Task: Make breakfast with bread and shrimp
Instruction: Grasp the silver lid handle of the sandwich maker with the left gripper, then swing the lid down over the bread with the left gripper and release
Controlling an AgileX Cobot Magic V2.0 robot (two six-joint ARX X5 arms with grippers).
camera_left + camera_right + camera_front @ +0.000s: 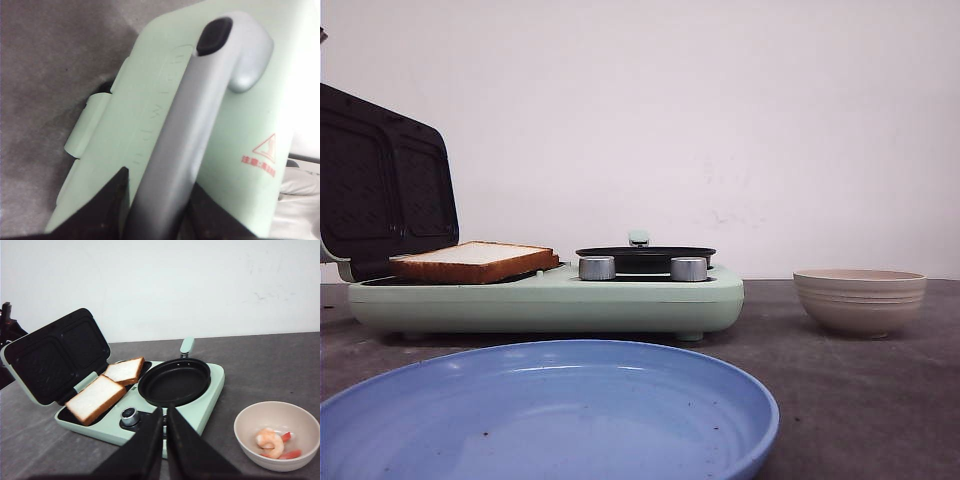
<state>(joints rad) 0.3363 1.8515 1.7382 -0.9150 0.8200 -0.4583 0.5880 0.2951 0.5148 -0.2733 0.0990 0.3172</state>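
Front view: mint breakfast maker [550, 300] on grey counter [860, 400], lid [385, 190] open. Two bread slices lie on its sandwich plate beside the black pan [645, 256]. Beige bowl [860, 300] right of the maker, blue plate [550, 415] in front of it.

Left wrist view: left hand [157, 200] has its dark fingers closed around the grey lid handle [200, 115], pressed on both sides.

Right wrist view: right hand [164, 440] has fingers nearly together, holding nothing, above the counter in front of the maker. Two bread slices [97, 397] [125, 370] sit side by side on the sandwich plate. Shrimp [270, 440] in the bowl.
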